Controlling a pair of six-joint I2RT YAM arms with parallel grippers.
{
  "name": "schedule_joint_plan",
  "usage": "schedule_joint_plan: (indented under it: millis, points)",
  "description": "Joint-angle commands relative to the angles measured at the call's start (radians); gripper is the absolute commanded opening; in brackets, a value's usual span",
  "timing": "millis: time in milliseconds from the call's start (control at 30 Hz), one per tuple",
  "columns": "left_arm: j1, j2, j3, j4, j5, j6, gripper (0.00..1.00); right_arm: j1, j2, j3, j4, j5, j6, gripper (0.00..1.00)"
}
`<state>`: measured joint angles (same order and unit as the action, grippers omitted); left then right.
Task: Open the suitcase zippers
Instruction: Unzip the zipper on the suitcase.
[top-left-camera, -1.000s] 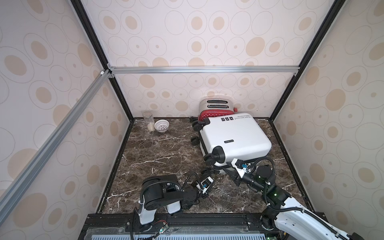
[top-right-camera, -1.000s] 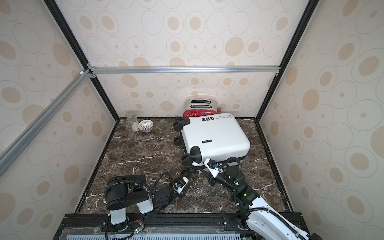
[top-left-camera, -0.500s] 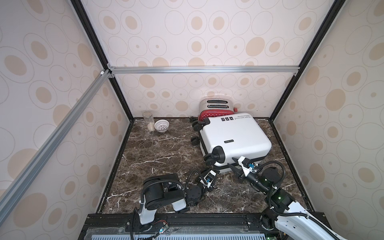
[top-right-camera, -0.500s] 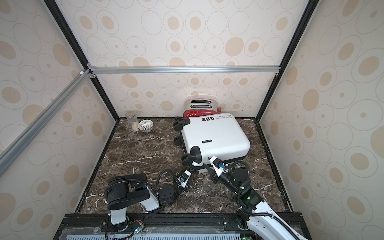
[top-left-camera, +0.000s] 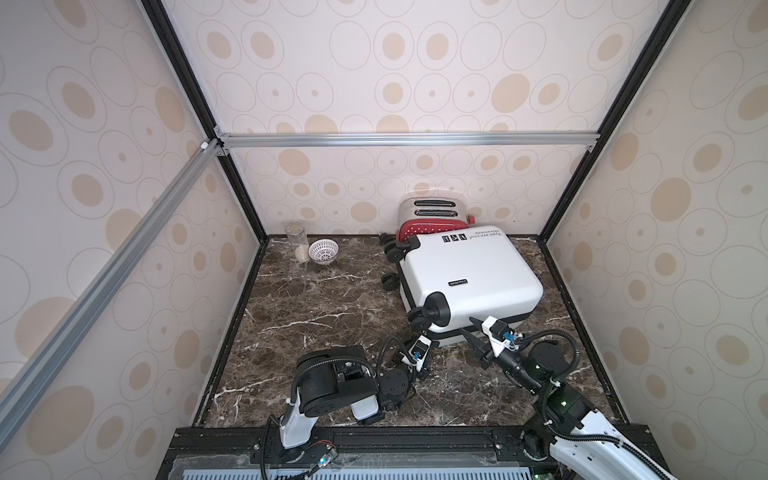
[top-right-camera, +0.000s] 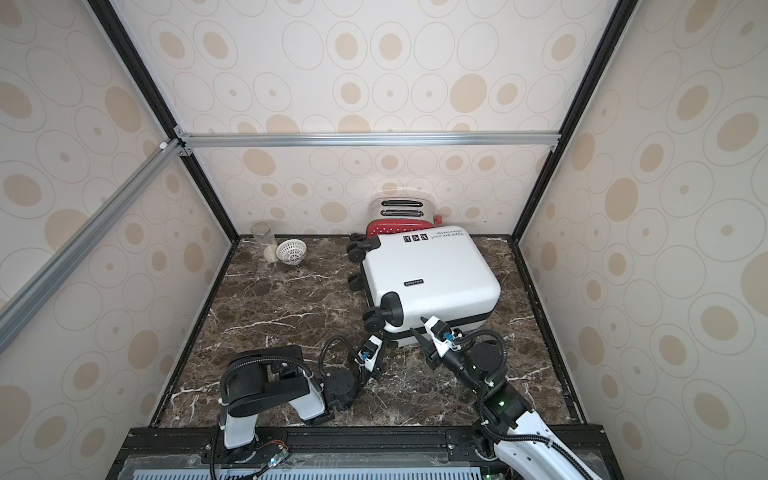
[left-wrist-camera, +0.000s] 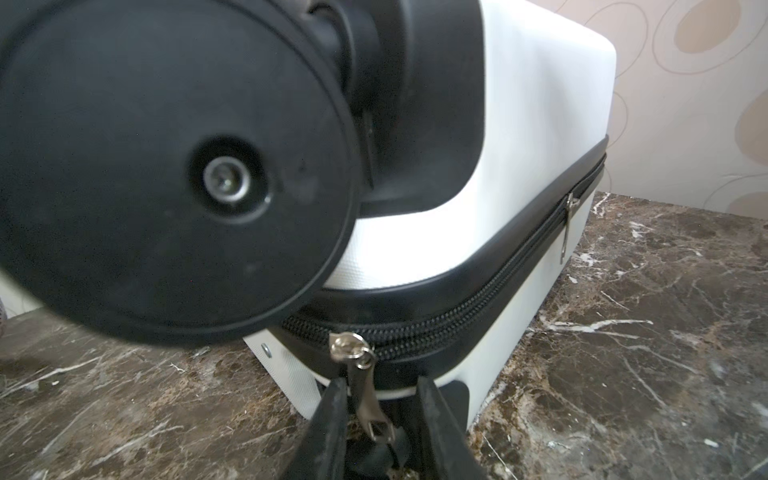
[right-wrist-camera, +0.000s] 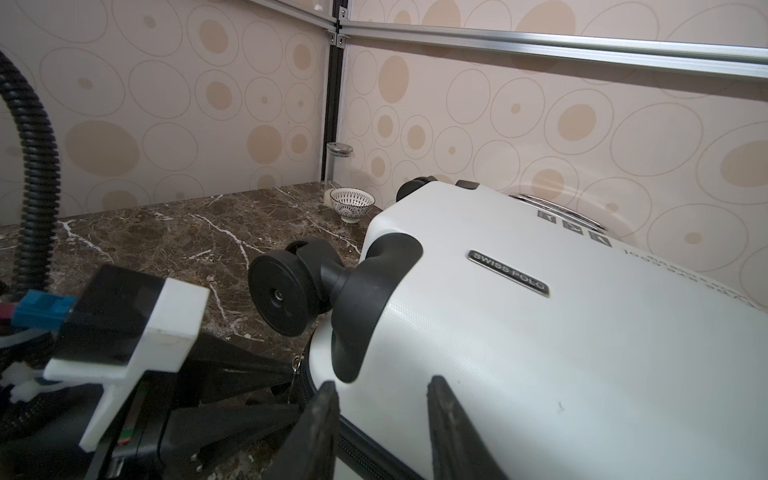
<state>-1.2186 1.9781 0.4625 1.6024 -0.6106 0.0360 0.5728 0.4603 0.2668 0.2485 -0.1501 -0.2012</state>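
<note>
In both top views the suitcase (top-left-camera: 469, 274) (top-right-camera: 432, 278) lies flat on the counter (top-left-camera: 324, 316) toward its back right corner. Its far end is against the toaster (top-left-camera: 432, 222) and its wheels face the left edge. This turns the zipper band (top-left-camera: 521, 321) on the near side toward both arms. The left pincer (top-left-camera: 431, 334) sits low under the near corner wheel, and the right pincer (top-left-camera: 467, 325) is at the near side's top edge.

From the left wrist, below the wheel (left-wrist-camera: 166, 166), the zipper band (left-wrist-camera: 457, 316) rounds the corner. A silvery pull (left-wrist-camera: 368, 395) hangs inside the left pincer (left-wrist-camera: 380, 384), whose jaws stand parted on either side, not yet clamped on it. A second pull (left-wrist-camera: 566, 224) hangs farther along the band.

From the right wrist, the right pincer (right-wrist-camera: 381, 382) is released and grips nothing, its jaws spread before the white shell. It is probably placed there to steady the case against the coming tug. I cannot tell whether it touches the shell.
</note>
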Motion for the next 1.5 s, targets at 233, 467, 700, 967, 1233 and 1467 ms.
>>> schedule_joint_plan:
  millis: [233,467,700,967,1233,1467]
  points:
    - [0.025,0.013,-0.004,0.240,-0.027,-0.046,0.13,-0.004,0.015,-0.005,0.006,-0.002,-0.011,0.38]
    - [0.041,-0.019,-0.040,0.240,-0.021,-0.079,0.05,-0.005,0.026,0.006,0.002,-0.015,-0.009,0.38]
    - [0.072,-0.077,-0.088,0.240,0.010,-0.093,0.00,-0.005,0.038,0.055,-0.021,-0.030,-0.007,0.37]
    - [0.122,-0.128,-0.135,0.238,0.071,-0.103,0.00,-0.005,0.139,0.146,-0.023,-0.065,0.006,0.37]
    - [0.144,-0.159,-0.176,0.238,0.159,-0.129,0.00,-0.005,0.426,0.430,-0.145,-0.191,0.092,0.43]
    - [0.178,-0.173,-0.186,0.238,0.268,-0.166,0.00,-0.007,0.592,0.687,-0.579,-0.422,-0.484,0.57]
